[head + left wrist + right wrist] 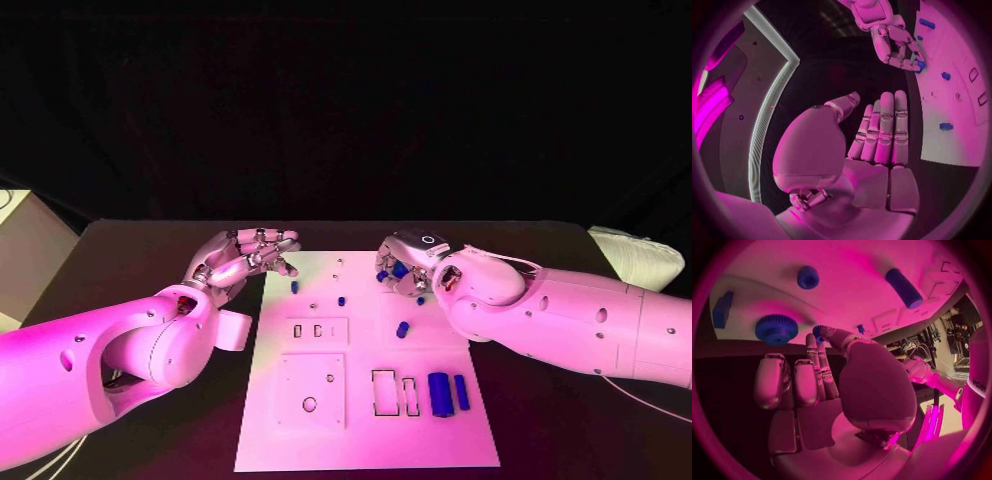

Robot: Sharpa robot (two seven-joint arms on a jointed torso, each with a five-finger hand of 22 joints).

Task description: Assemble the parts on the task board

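The left hand [248, 254] hovered with fingers apart and empty beside the white board [368, 420]. The right hand [411, 262] reached over the board's far end; its wrist camera showed thumb and fingers touching a small blue gear [820, 331], a larger gear [776, 329] nearby.

task board [368, 440]: white, tinted pink by the light
parts [440, 392]: blue
gear [776, 329]: blue, ridged rim
table [144, 250]: black
left hand [245, 257]: silver
right hand [408, 262]: silver
arms [577, 320]: white
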